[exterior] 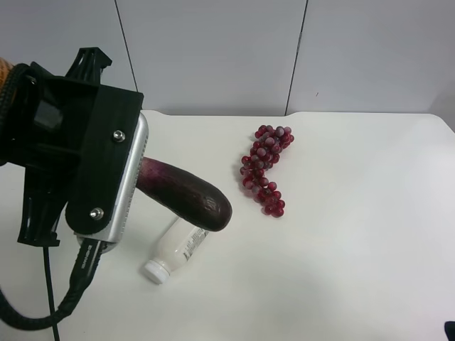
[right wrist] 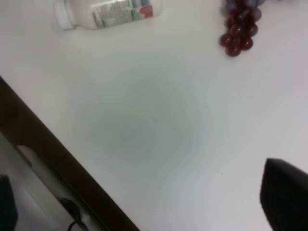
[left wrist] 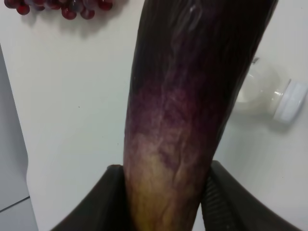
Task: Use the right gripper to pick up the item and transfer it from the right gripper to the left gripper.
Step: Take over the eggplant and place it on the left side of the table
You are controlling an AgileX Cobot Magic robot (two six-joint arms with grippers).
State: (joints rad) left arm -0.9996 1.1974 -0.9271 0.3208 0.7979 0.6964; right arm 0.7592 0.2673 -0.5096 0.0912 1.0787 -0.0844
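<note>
The eggplant (exterior: 188,193) is glossy dark purple and hangs tilted above the table, over the white bottle. My left gripper (exterior: 142,174), on the arm with the silver-grey side plate at the exterior high view's left, is shut on its pale stem end. In the left wrist view the eggplant (left wrist: 183,96) fills the frame, clamped in the left gripper (left wrist: 166,192) between two black fingers (left wrist: 108,202). My right gripper (right wrist: 144,202) holds nothing. Both of its fingers (right wrist: 286,197) show, wide apart, over bare table near the edge.
A white bottle (exterior: 178,249) lies on its side under the eggplant; it also shows in the right wrist view (right wrist: 108,12). A bunch of red grapes (exterior: 264,169) lies mid-table. The table's dark front edge (right wrist: 57,154) crosses the right wrist view.
</note>
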